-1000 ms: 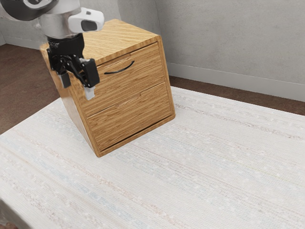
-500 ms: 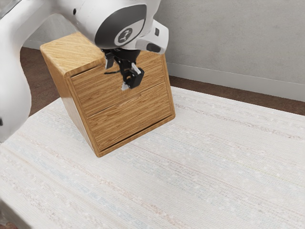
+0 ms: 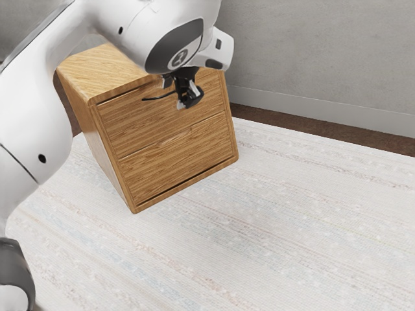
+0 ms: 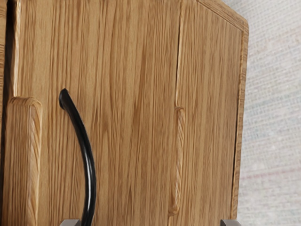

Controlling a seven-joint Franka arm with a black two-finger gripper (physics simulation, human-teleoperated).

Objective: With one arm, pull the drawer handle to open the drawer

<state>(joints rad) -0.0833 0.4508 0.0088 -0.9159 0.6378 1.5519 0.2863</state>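
I work in a plain indoor room with a domestic finish. Evidence: a grey plaster-like wall (image 3: 311, 45) on the far side, a pale skirting board (image 3: 324, 107) at its foot, and a dark brown floor (image 3: 305, 124). My table (image 3: 292, 227) has a pale woven surface. An oak-grain drawer cabinet (image 3: 168, 152) stands at its far left.

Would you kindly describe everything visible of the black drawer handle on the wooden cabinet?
The drawer handle is a thin, glossy black bar, gently curved, mounted on the upper drawer front of the oak-look cabinet. One end meets the wood; in the exterior view the other is hidden behind the end effector, which hovers at it, open. Contact cannot be told. The drawer looks shut.
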